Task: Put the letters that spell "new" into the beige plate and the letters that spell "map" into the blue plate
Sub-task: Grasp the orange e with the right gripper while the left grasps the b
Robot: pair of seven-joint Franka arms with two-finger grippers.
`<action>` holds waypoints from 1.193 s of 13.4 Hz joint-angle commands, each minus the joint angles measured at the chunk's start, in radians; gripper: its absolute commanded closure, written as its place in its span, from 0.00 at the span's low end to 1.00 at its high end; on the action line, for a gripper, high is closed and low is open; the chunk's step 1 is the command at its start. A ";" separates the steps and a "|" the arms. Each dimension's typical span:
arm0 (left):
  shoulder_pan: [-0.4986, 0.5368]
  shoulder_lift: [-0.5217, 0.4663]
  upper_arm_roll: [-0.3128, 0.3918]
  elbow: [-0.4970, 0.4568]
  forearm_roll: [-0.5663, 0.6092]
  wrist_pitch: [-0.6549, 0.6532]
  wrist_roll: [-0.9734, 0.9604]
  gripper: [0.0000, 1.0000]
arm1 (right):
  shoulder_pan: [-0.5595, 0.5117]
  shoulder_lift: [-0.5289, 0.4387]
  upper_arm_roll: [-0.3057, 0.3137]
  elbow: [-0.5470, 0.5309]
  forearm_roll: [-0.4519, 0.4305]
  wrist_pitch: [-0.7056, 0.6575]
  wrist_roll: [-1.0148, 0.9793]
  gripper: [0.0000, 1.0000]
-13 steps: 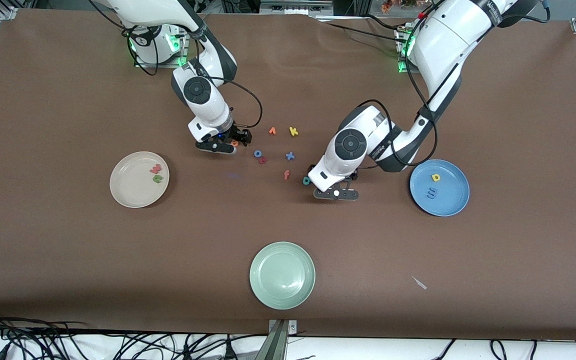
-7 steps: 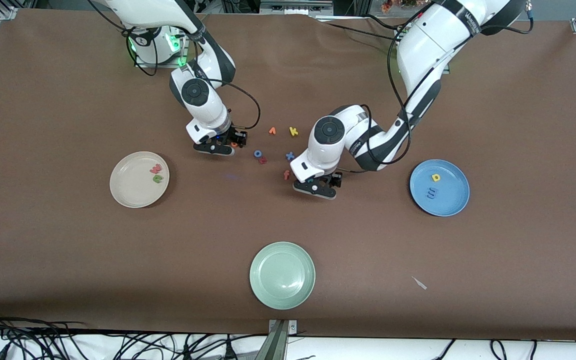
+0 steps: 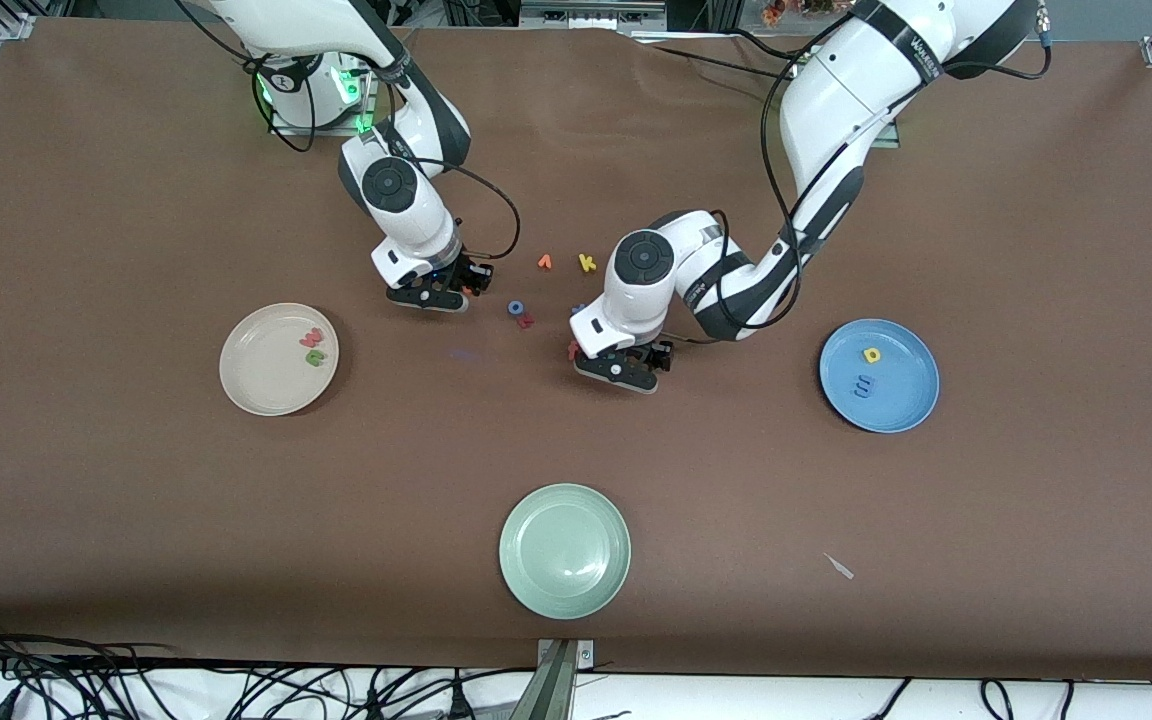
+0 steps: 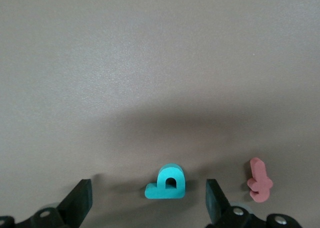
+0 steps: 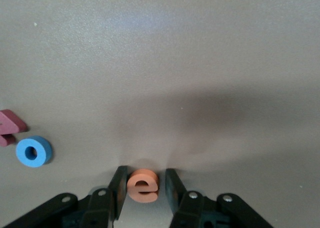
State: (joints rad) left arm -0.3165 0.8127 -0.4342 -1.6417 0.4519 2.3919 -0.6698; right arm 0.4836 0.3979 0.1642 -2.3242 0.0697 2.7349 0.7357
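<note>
Two grippers now low: right gripper [image 5: 143, 185] is closing on orange e [image 5: 143, 185]; left gripper [image 4: 148, 203] has slid over, wide open, straddling teal a [image 4: 166, 182]. Both last letters nearly secured.

A brown table cover [image 3: 136, 520], black cables [image 3: 56, 690] along its near edge.

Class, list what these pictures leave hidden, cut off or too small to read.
Teal foam letter a: front view, hidden under the left tool.
Orange foam letter e: front view, hidden under the right tool.
Pinkish-red foam letter: right wrist view, cut off by the picture's edge.
Blue foam letter on the round blue plate: front view, too small to read.
</note>
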 commanded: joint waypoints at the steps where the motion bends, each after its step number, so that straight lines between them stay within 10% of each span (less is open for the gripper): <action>1: -0.022 0.016 0.009 0.031 0.021 0.000 0.004 0.00 | 0.000 0.019 0.003 0.002 -0.011 0.028 -0.001 0.70; 9: -0.032 0.026 0.009 0.030 0.031 0.000 -0.044 0.03 | -0.002 0.010 0.003 0.029 -0.008 0.011 -0.007 0.82; 16: -0.021 0.026 0.009 0.031 0.025 0.000 -0.033 0.70 | -0.003 -0.059 -0.055 0.181 -0.013 -0.352 -0.102 0.83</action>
State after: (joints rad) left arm -0.3318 0.8253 -0.4316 -1.6245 0.4521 2.3932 -0.6906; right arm 0.4835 0.3707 0.1356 -2.1789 0.0678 2.4870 0.6935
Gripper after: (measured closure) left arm 0.537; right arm 0.722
